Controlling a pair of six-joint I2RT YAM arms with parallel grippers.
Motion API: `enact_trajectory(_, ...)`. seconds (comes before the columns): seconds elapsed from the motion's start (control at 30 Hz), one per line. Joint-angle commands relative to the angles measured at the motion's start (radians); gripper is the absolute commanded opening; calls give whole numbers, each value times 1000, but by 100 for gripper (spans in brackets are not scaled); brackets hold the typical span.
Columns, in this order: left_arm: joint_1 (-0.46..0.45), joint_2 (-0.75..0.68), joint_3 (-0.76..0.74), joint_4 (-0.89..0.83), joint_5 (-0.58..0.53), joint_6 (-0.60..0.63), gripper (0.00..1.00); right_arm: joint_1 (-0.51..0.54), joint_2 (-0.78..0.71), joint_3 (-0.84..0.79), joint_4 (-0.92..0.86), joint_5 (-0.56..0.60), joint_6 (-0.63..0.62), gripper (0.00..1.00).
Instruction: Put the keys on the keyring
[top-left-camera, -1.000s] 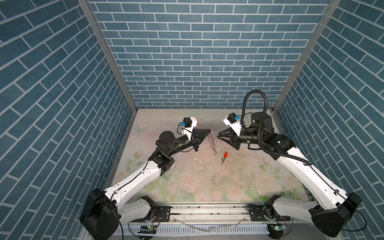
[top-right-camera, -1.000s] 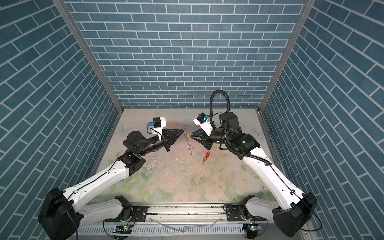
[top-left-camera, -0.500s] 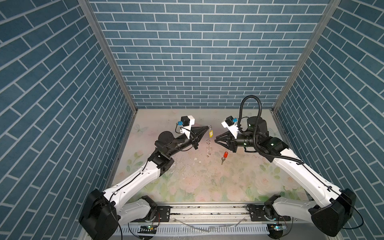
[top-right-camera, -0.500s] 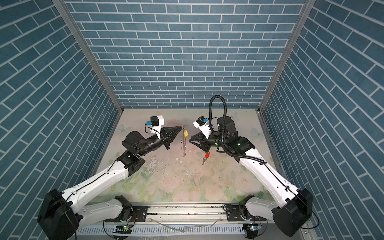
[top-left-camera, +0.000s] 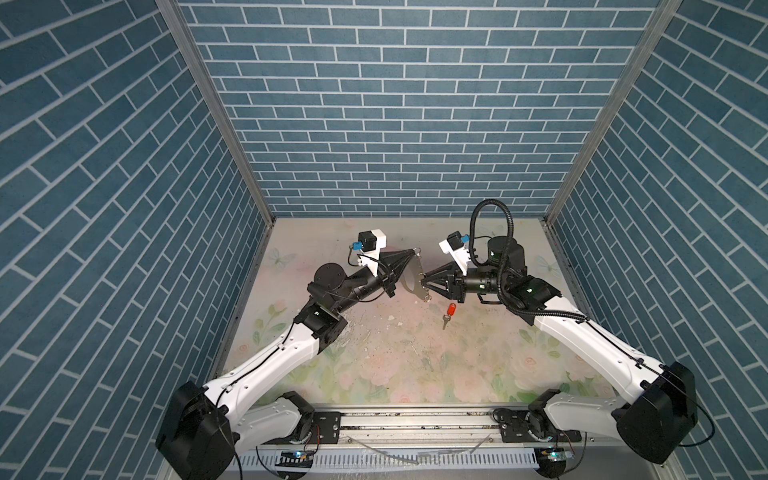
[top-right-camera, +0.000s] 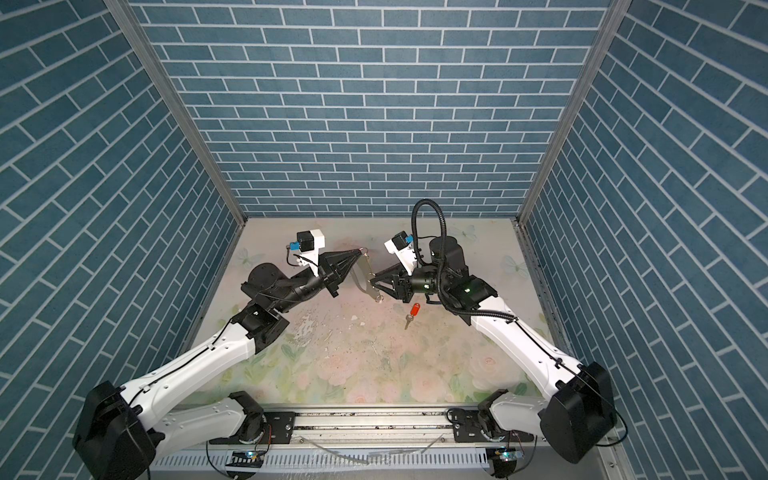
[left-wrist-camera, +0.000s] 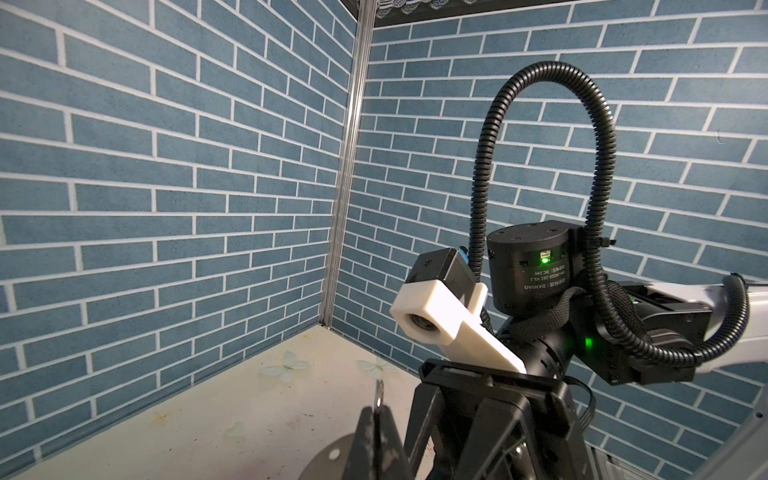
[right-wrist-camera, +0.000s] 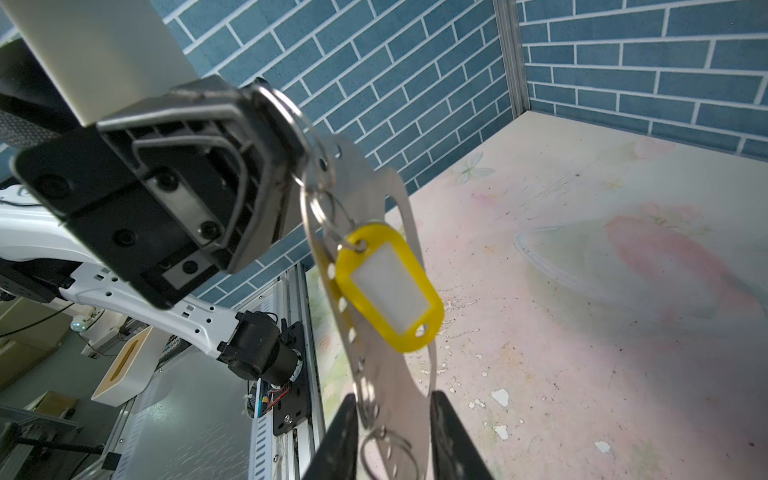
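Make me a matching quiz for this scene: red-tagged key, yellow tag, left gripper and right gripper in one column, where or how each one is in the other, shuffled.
Column one:
1. red-tagged key
2. yellow tag
3. left gripper
4. right gripper

Column two:
A. shut on the top ring of the keyring
B. lying on the table
C. jaws apart, either side of the keyring's lower end
D. hanging from the keyring

Pairs: 1-B, 2-D, 3-A, 4-C

By the black left claw (right-wrist-camera: 286, 137) is a yellow tag (right-wrist-camera: 388, 286) with a white centre, near the right claw (top-left-camera: 423, 283) a red tag (top-left-camera: 451, 309).
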Motion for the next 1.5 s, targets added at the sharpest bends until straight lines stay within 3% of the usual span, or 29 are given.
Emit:
enact_trajectory(0.0,-2,-4,1,35,0,11,0,-1,8,-25,56,-24,33,31)
enact_trajectory(0.43,-2,-15,-6,44,-4,14,0,-1,16,-30,51,-35,32,28)
enact_trajectory(0.73,-2,-22,-15,45,-11,14,0,16,21,-43,102,-122,61,29)
enact_trajectory(1.2,-1,-30,-16,49,-10,15,0,30,50,-37,100,-120,55,27)
enact_trajectory(1.47,-1,-33,-20,53,-15,16,0,33,56,-37,97,-124,55,21)
